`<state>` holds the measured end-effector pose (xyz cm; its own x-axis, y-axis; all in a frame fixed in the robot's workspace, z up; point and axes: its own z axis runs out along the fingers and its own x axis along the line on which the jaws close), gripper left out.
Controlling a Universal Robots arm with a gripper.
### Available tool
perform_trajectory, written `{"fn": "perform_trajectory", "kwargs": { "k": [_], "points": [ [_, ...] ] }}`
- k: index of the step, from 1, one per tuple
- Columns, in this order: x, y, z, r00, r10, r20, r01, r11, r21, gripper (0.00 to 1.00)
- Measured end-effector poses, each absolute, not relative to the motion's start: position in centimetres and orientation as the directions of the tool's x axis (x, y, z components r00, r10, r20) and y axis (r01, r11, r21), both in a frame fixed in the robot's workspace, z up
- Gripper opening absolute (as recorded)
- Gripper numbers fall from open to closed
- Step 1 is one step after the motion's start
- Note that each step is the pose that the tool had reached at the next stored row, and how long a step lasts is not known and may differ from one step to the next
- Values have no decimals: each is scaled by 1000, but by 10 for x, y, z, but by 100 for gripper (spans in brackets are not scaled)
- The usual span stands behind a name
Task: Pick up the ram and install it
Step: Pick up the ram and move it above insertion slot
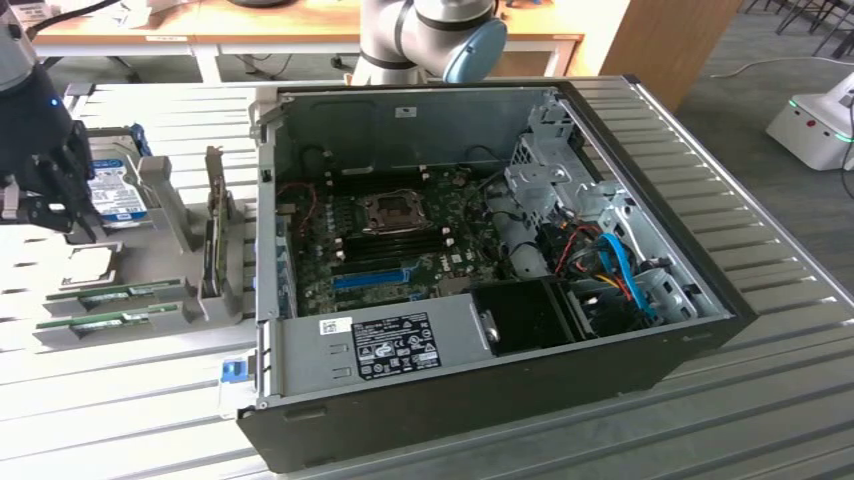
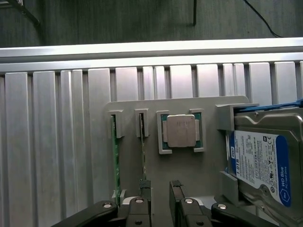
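Green circuit board with small dark chips, the ram stands on edge in a slot of the grey holder; the holder lies on the ribbed metal desk, at the exterior view's left of the open computer case; a second stick of the same kind stands just beside the ram in its own slot; on the ram's other side a processor sits in a square recess, with a hard drive beyond it; the tool hangs over the holder with its jaws partly open and nothing between them; one fingertip lies over the end of the ram, the other over bare holder between ram and processor; whether the first touches the stick cannot be told; both sticks sit in the holder, and the black memory slots inside the case appear empty; the ram is probably light and stiff, yet thin and easily damaged, so a gentle squeeze seems right; the best hold looks to be across its two flat faces, near the middle of the exposed long edge, so it neither tilts nor swings; the smooth faces may slip in a loose hold; the neighbouring stick stands close and leaves the fingers little room
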<state>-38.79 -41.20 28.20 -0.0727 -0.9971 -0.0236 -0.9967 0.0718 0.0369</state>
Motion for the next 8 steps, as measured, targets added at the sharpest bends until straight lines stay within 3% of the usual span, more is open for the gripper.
{"fn": "perform_trajectory", "kwargs": {
  "k": [8],
  "points": [
    [-388,-412,272,-75,-997,-24,-997,74,37,30]
  ]
}}
